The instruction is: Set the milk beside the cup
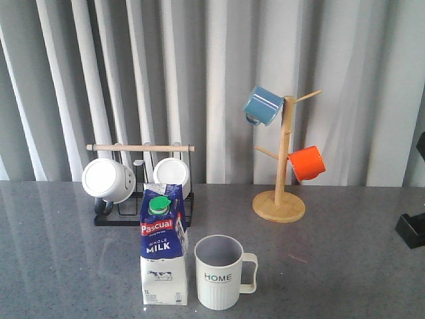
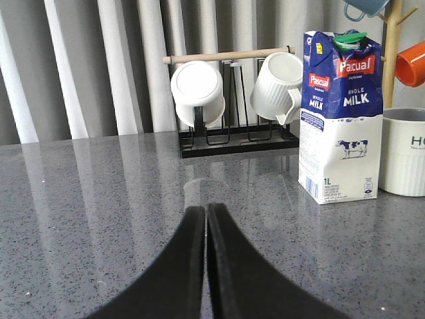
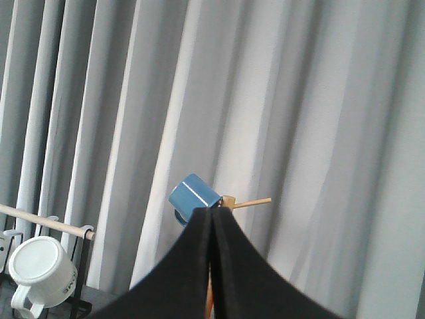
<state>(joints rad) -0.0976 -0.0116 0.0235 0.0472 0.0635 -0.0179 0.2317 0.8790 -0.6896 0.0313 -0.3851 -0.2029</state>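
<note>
1. While the milk (image 1: 163, 249) stands upright on the bench (image 1: 345, 266), it sits just beside the cup (image 1: 219, 272), on the cup's side away from the handle; a narrow gap shows between them, not touching as far as the front view tells.
2. Long axis of the milk is vertical, green cap up, label side toward the front camera.
3. Left tool (image 2: 206, 219): fingers pressed together, nothing held, low over the bench. From it the milk lies ahead and off to the right, apart from the tips, with the cup further right at the frame edge (image 2: 403, 151).
4. Right tool (image 3: 212, 222): fingers closed together, empty, raised and aimed at the curtain and the mug tree (image 1: 284, 159); milk and cup not in its view.
5. Left arm is judged nearer to the milk; the right arm only shows as dark parts at the front view's right edge.
6. Judgement: placement looks done; any further move would only be a pull-away, no regrasp needed.
7. Dish rack (image 1: 143, 193) with white mugs stands behind the milk, clear of it.
</note>
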